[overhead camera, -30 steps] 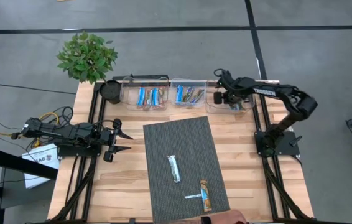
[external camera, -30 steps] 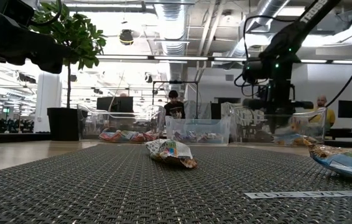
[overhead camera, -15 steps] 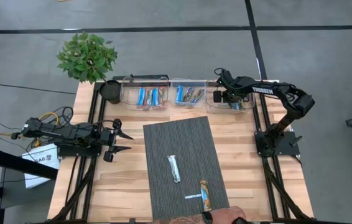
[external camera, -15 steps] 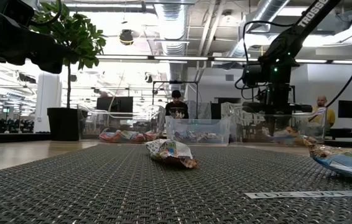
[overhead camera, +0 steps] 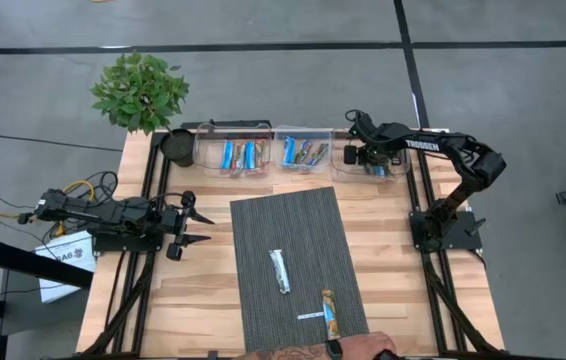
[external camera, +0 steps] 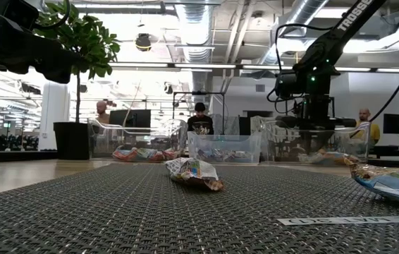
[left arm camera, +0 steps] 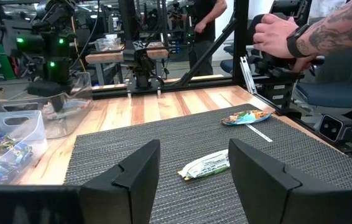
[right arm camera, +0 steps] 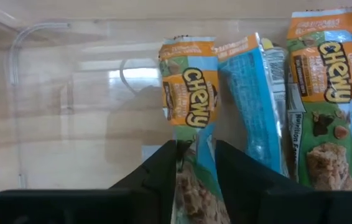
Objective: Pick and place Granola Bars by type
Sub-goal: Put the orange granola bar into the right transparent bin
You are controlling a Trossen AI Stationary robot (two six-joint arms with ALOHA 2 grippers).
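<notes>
Granola Bars (overhead camera: pixel 280 271) lie on the table's grey mat (overhead camera: pixel 298 225); three clear bins (overhead camera: pixel 301 152) hold more. Right gripper (right arm camera: pixel 196 163), jaws opening, lets go of a bar; left gripper's (left arm camera: pixel 191 171) jaws wide.

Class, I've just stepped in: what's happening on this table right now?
A two-arm robot is sorting wrapped granola bars into clear plastic bins along the table's far edge. The right gripper is down in the rightmost clear bin, fingers opening around an orange-and-green wrapped Chewy bar beside two others. The left gripper waits open near the left edge of the table. Two bars remain on the grey woven mat: a silvery-white one and an orange-blue one. A person's hand rests at the near edge.
</notes>
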